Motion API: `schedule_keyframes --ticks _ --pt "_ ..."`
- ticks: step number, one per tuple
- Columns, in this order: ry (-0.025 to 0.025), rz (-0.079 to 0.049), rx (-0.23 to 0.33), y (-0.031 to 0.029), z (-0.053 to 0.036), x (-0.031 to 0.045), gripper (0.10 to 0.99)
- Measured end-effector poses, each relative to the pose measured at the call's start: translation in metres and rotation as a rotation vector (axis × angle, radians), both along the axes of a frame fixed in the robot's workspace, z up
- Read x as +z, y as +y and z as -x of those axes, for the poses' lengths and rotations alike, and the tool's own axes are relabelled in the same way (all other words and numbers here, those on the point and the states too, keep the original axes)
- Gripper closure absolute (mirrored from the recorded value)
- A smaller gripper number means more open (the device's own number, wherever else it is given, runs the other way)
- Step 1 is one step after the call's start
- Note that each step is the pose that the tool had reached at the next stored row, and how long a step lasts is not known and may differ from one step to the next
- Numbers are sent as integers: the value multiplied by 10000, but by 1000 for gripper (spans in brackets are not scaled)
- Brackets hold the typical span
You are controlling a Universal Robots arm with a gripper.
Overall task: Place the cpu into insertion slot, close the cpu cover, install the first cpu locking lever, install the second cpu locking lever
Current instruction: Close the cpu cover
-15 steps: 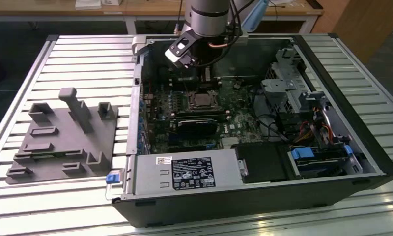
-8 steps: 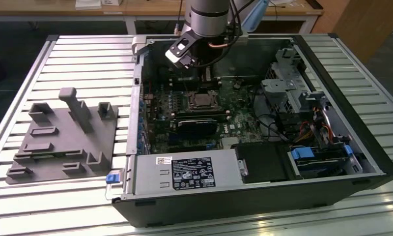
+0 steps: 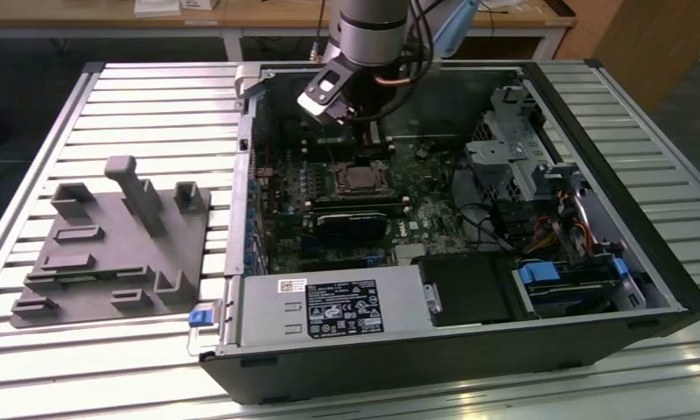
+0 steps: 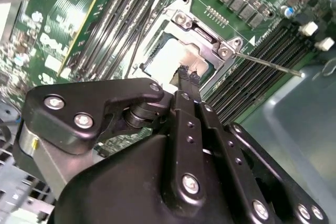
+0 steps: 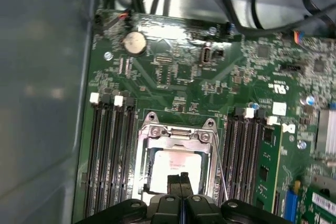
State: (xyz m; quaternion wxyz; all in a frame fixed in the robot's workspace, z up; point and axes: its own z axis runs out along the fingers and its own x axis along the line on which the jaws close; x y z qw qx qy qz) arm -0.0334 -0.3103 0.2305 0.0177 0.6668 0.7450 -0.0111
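Pincer above cpu, slatted metal table

**Fingertips over the chip**

My gripper hangs with its two black fingers pressed together, tips over one edge of the pale square chip; whether they touch it I cannot tell. The silvery cover frames the chip. A thin lever sticks out from the cover across black memory slots on the green board
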Motion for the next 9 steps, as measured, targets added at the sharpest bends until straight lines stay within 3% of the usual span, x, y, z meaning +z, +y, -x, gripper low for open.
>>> schedule_keyframes --ticks 4,5,9 --pt "0 0 712 0 0 -1 980" --pt "0 0 1421 0 0 -3 980" --pt "0 0 2101 0 0 -4 980"
